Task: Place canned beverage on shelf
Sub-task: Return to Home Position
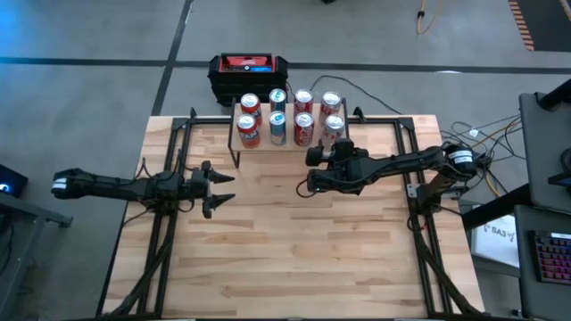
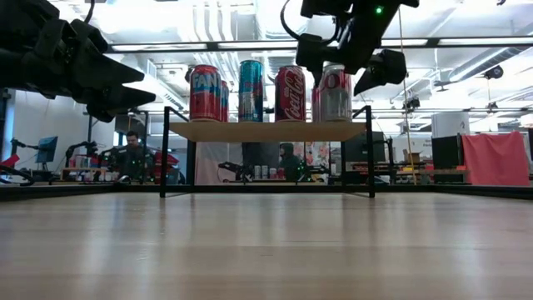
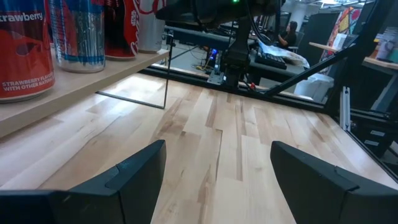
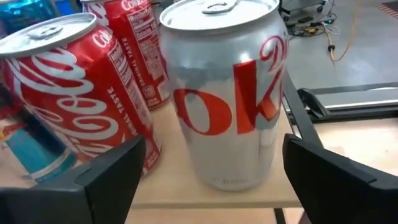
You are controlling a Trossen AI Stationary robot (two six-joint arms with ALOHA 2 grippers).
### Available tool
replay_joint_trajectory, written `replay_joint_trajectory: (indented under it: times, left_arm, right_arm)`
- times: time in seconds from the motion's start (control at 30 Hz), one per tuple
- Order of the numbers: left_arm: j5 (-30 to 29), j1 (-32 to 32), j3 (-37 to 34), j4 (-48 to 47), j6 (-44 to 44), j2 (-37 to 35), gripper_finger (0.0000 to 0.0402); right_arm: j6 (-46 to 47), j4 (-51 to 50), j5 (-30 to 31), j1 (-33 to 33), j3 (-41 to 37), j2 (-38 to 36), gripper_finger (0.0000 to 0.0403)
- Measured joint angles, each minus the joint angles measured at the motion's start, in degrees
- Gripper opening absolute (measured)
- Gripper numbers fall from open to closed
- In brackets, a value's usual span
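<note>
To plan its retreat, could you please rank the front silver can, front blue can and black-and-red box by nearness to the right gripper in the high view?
From the right gripper:
1. Front silver can, right end of shelf.
2. Front blue can, middle.
3. Black-and-red box, behind it.

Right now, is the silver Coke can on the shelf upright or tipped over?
Upright. The silver Coke can stands on its base on the shelf, its lid facing up.

Count: 2 red strawberry cans [image 1: 248,131], 2 blue cans [image 1: 277,128], 2 red Coca-Cola cans [image 1: 303,128], 2 silver-and-red cans [image 1: 334,126] = 8 total, 2 rows of 4, on 1 shelf [image 2: 266,131]. Also 1 black-and-red box [image 1: 248,67], 1 wooden table [image 1: 294,259], 2 grippers: left gripper [image 1: 227,187], right gripper [image 2: 346,60]
</note>
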Motion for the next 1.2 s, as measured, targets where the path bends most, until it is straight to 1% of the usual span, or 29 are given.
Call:
replay_joint_trajectory:
  times: [0.07, 0.27, 0.37, 0.6, 0.77, 0.83, 0.93, 1.1, 1.17, 1.2]
  left_arm:
    - [0.02, 0.00, 0.00, 0.00, 0.00, 0.00, 0.0275]
    - [0.02, -0.02, 0.00, -0.02, 0.00, 0.00, 0.0275]
    - [0.02, -0.02, 0.00, 0.00, 0.00, 0.00, 0.0275]
    - [0.02, -0.02, 0.00, 0.00, 0.00, 0.00, 0.0275]
    - [0.02, -0.01, 0.01, 0.00, 0.00, 0.00, 0.0275]
    - [0.00, 0.00, 0.00, -0.02, 0.00, 0.00, 0.0275]
    - [0.01, -0.01, 0.00, -0.01, 0.00, 0.00, 0.0275]
    - [0.02, -0.02, 0.00, -0.02, 0.00, 0.00, 0.0275]
    - [0.01, -0.01, 0.00, -0.01, 0.00, 0.00, 0.0275]
    - [0.01, -0.02, 0.00, -0.02, 0.00, 0.00, 0.0275]
  right_arm:
    - [1.99, -1.90, -0.04, 0.42, 0.00, 0.00, 0.0350]
    - [12.50, -11.38, -1.66, 2.58, 0.02, -0.11, 0.0331]
    - [14.64, -13.76, -3.21, 4.74, 0.02, -0.20, 0.0328]
    - [13.87, -15.51, -6.19, 13.11, 0.02, -0.26, 0.0327]
    - [17.75, -19.88, -6.54, 20.20, -0.01, 0.02, 0.0327]
    - [17.57, -20.76, -7.30, 22.80, -0.02, 0.02, 0.0327]
    - [16.01, -21.38, -10.63, 25.72, -0.09, 0.04, 0.0327]
    - [14.81, -20.85, -11.62, 27.40, -0.09, 0.04, 0.0327]
    - [11.85, -17.88, -15.30, 27.51, -0.09, 0.04, 0.0327]
    - [9.26, -15.96, -18.07, 27.53, -0.09, 0.04, 0.0327]
